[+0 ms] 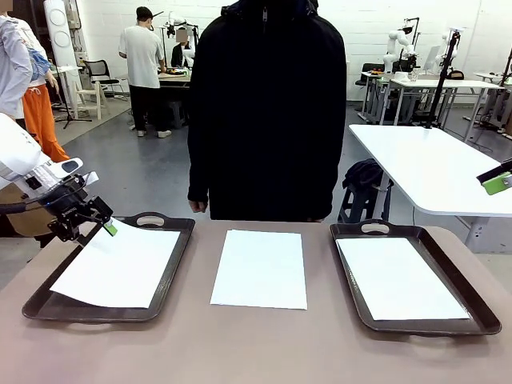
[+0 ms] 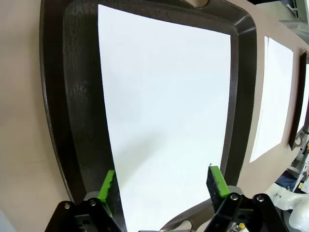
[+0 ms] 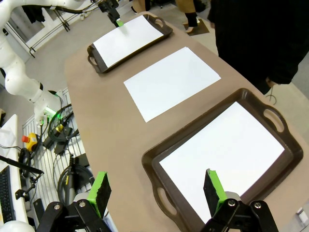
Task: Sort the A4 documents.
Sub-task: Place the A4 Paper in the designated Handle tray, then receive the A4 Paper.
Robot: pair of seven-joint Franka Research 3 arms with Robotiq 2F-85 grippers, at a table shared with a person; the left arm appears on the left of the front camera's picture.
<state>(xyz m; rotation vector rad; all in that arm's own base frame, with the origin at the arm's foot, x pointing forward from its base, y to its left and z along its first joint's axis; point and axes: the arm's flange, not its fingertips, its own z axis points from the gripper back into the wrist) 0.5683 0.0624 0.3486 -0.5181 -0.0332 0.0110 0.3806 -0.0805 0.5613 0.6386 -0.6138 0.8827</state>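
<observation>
**Two sheets in trays, one waiting on the table**

Front view: The left gripper (image 1: pixel 102 224) hovers at nine o'clock over the far corner of the left-tray sheet (image 1: pixel 120 268). That sheet lies askew in the left tray (image 1: pixel 182 252), and its near corner seems to reach the side wall. At six o'clock the middle sheet (image 1: pixel 260 268) lies flat on the bare table (image 1: pixel 256 344), between the trays and touching neither. At four o'clock the right-tray sheet (image 1: pixel 400 280) sits squarely on the floor of the right tray (image 1: pixel 352 280). The right gripper (image 1: pixel 498 182) juts in at three o'clock, well apart from every document. A person (image 1: pixel 268 112) stands at twelve o'clock, at the table's far edge.

Left wrist view: The left gripper's fingers stand spread wide, one at seven o'clock and one at five. The white sheet lies beneath them and neither pad pinches it (the paper looks free in its tray). The middle sheet shows at three o'clock, past the rim.

Right wrist view: The right gripper's fingers are likewise wide apart and empty, above the near end of the right tray. The middle sheet lies toward twelve o'clock and the left tray toward eleven.

Two of the three documents in sight appear sorted. The middle sheet looks like the work that is left, and the crooked one may want squaring.
</observation>
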